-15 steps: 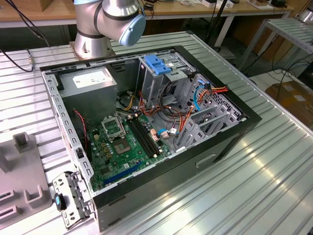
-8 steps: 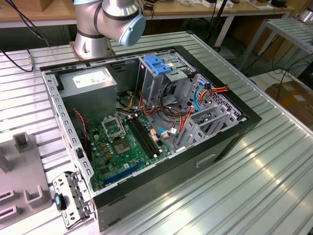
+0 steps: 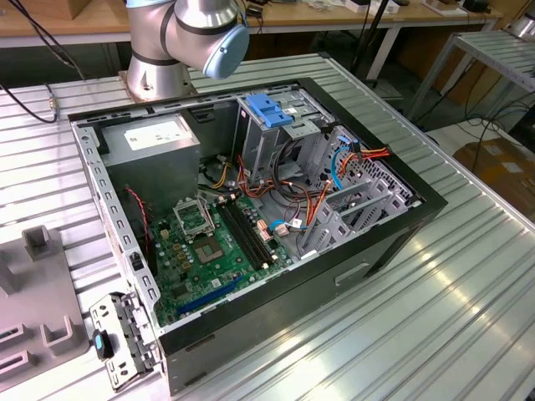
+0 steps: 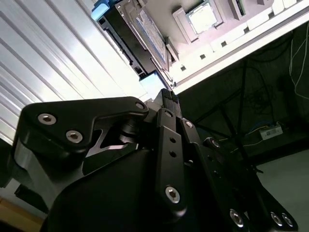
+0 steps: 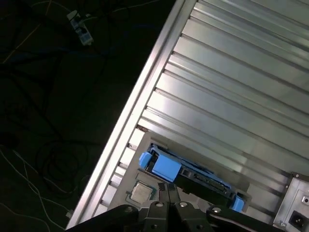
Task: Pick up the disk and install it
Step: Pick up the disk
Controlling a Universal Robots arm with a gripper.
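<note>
Seen from the exterior view, an open desktop computer case (image 3: 393, 242) lies on its side on a ribbed aluminium tabletop (image 3: 451, 326), with its green motherboard (image 3: 209, 251) facing up. A light-blue latch plate (image 3: 269, 110) tops the grey drive cage (image 3: 280, 146) at the far end of the case. Behind it stands the base of the robot arm (image 3: 188, 33), cut off by the picture's upper edge.

In the first wrist view, the disk (image 5: 193, 178) stands on its long edge in a grey holder near the tabletop's edge. It is black, with a bright blue tab at one end and a blue rail tip at the other. Part of it is hidden behind the black gripper (image 5: 168, 187), whose two fingertips are pressed together with nothing between them. They do not touch the disk. Just beside the disk sits a square processor chip (image 5: 141, 192). Beyond the tabletop's edge the floor (image 5: 48, 96) is dark, with thin cables faintly visible.

In the second wrist view, the gripper's linkage blocks much of the scene. The disk shows past it, partly washed out by glare.
</note>
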